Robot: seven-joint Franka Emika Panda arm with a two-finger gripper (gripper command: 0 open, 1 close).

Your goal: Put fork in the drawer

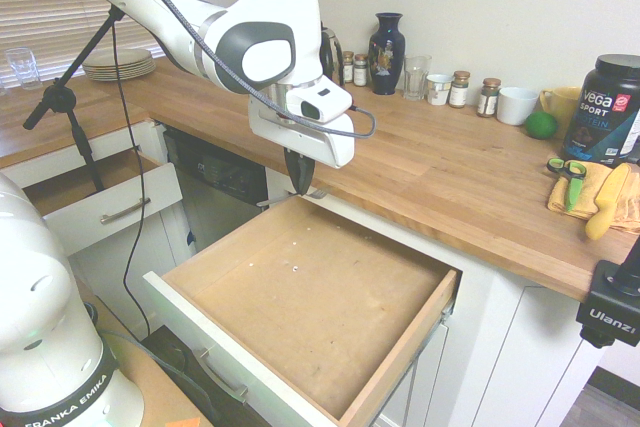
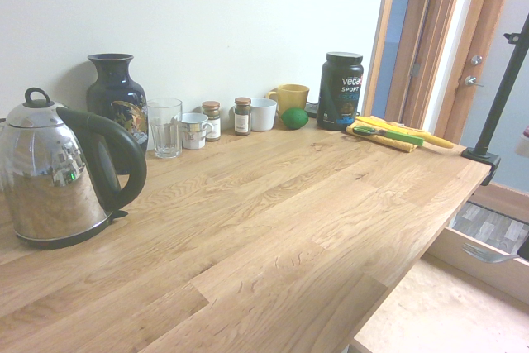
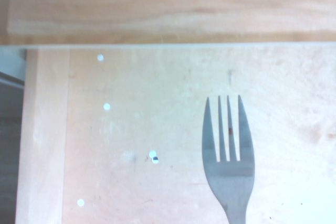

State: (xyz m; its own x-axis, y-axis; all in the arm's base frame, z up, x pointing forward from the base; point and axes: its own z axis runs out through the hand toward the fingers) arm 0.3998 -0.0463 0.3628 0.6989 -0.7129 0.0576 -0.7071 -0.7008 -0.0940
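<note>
Transport of the fork [image 1: 290, 199] is judged to be the step in hand: the slim metal piece is seen clamped in the closed tool [image 1: 300, 185], which points straight down at the back edge of the open drawer [image 1: 400, 367], close to the lip of the wooden desk [image 1: 440, 167]. In the first exterior view only a short grey stretch of the fork is made out below the dark fingertips, lying roughly level and sticking out to the side just above the drawer's rear wall. In the wrist view its tines [image 3: 228, 129] are shown hanging over the light brown drawer bottom, with the desk edge running across just beyond their tips. In the second exterior view what appears to be the fork's end [image 2: 496, 254] is glimpsed at the far right, beyond the desk edge, though the tool itself is cut off there. Contact between fork and drawer bottom cannot be confirmed; a gap is suggested. The delivery is judged to be nearly finished. The next move is thought to call for a short descent toward the drawer bottom, kept clear of the rear wall and the desk's overhang, and then a parting of the fingers so that the fork is laid flat inside.
</note>
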